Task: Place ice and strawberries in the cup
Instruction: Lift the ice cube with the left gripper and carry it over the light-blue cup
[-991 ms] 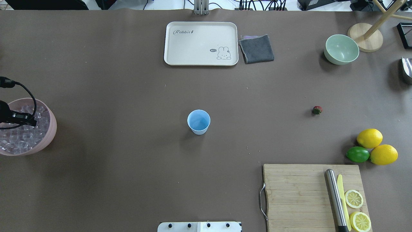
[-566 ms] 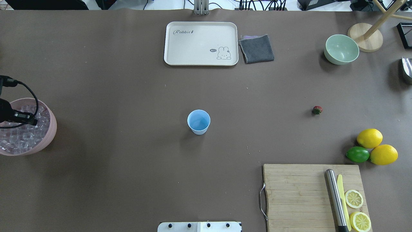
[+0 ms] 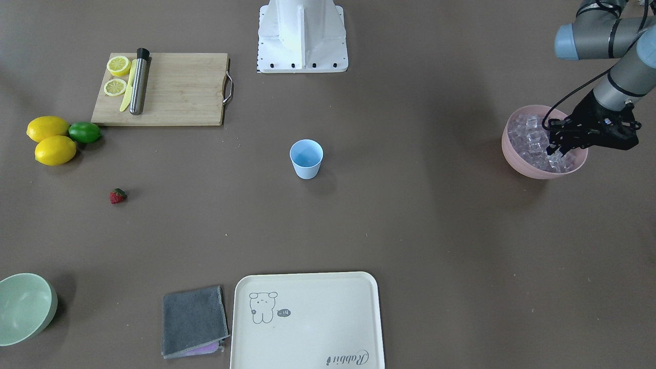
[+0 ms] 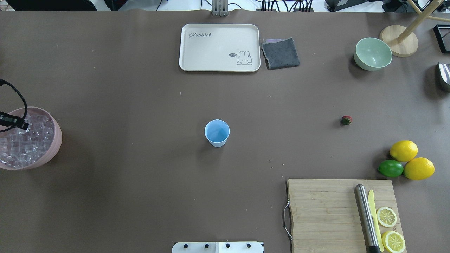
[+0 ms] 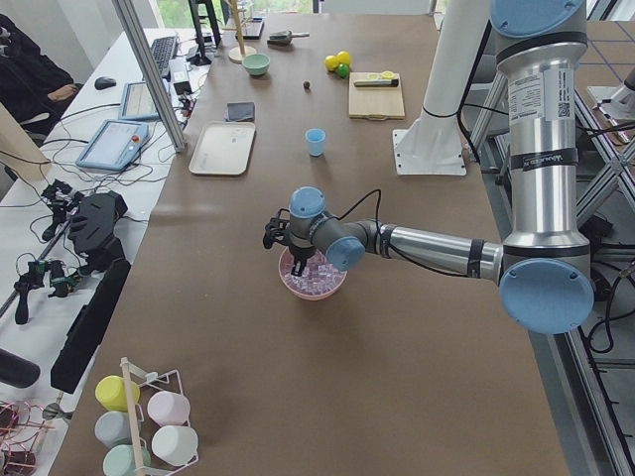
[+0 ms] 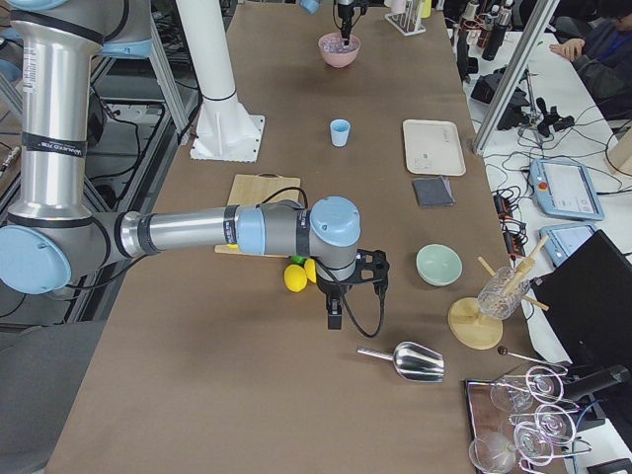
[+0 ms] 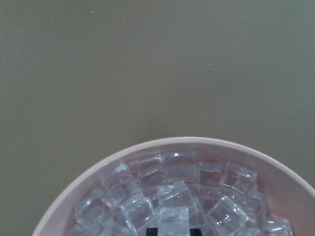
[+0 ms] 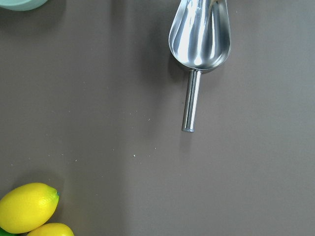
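Note:
The light blue cup (image 4: 217, 133) (image 3: 306, 159) stands upright mid-table with nothing visible inside. A small red strawberry (image 4: 346, 120) (image 3: 117, 196) lies alone on the table, off to the robot's right. Clear ice (image 3: 528, 136) (image 7: 172, 196) fills the pink bowl (image 3: 523, 166) (image 4: 56, 140) at the table's left end. My left gripper (image 3: 556, 151) reaches down into that bowl. In the left wrist view its dark fingertips sit tight on either side of one cube. My right gripper (image 6: 334, 318) hangs beside the lemons, wide open.
A metal scoop (image 8: 199, 39) (image 6: 415, 363) lies near the right arm. Two lemons (image 4: 403, 150) and a lime (image 4: 390, 168) sit by the cutting board (image 4: 316, 211), which holds a knife and lemon halves. A tray (image 4: 218, 47), grey cloth (image 4: 280, 53) and pale green bowl (image 4: 372, 53) line the far side.
My left gripper has shifted leftward over the pink bowl, so less of it shows in the overhead view. The cup and strawberry have not moved.

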